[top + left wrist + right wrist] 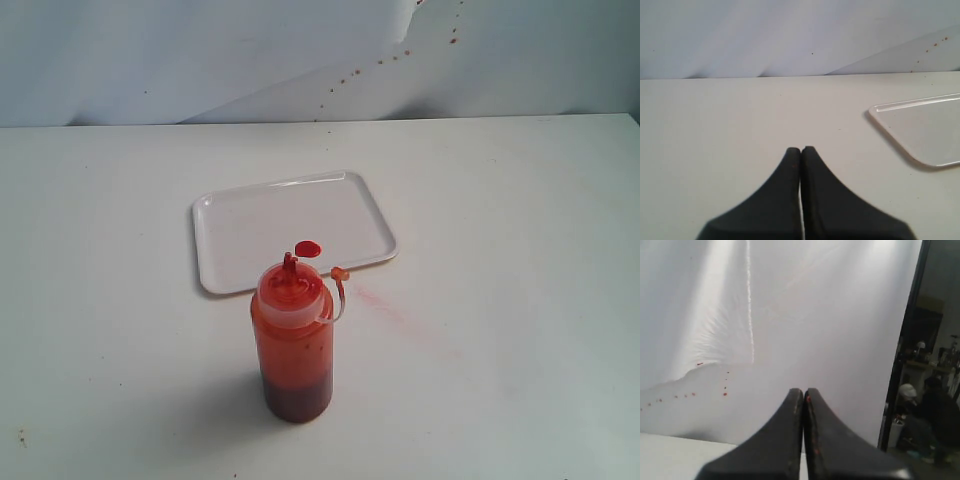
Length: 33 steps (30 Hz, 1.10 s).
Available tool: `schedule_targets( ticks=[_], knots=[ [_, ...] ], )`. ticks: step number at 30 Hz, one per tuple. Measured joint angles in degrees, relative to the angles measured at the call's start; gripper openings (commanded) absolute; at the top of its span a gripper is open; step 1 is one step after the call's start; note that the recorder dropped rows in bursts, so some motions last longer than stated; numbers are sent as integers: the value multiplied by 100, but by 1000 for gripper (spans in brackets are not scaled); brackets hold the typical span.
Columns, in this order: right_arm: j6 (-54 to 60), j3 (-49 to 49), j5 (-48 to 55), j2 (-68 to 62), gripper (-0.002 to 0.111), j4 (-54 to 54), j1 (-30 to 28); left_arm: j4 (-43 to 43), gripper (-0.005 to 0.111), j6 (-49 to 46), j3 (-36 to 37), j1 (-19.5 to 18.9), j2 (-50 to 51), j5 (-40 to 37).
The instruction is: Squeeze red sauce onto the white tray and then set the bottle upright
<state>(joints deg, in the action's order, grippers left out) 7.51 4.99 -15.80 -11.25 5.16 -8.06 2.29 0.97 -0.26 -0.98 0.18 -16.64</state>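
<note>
The bottle (294, 340) stands upright on the table in the exterior view, just in front of the white tray (240, 230). Its small tethered cap (340, 274) hangs open beside the red nozzle. A blob of red sauce (308, 248) lies near the tray's front edge, right behind the nozzle. Neither arm shows in the exterior view. My left gripper (801, 149) is shut and empty above bare table, with a corner of the white tray (920, 125) off to one side. My right gripper (803, 390) is shut and empty, facing the white backdrop.
A faint pale pink smear (385, 305) marks the table right of the bottle. Small red specks dot the white backdrop (380, 62). In the right wrist view a dark room with clutter (930, 405) lies beyond the backdrop's edge.
</note>
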Motion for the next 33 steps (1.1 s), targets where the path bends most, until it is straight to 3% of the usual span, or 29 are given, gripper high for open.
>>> schedule_targets(
  ticks=[4, 10, 23, 33],
  knots=[
    [0, -383, -289, 223, 0, -858, 0, 0, 0, 0, 0, 0, 0, 0],
    [99, -467, -194, 558, 0, -452, 0, 0, 0, 0, 0, 0, 0, 0],
    [128, -481, 1502, 607, 0, -349, 0, 0, 0, 0, 0, 0, 0, 0],
    [-503, -481, 3119, 621, 0, -349, 0, 0, 0, 0, 0, 0, 0, 0]
  ],
)
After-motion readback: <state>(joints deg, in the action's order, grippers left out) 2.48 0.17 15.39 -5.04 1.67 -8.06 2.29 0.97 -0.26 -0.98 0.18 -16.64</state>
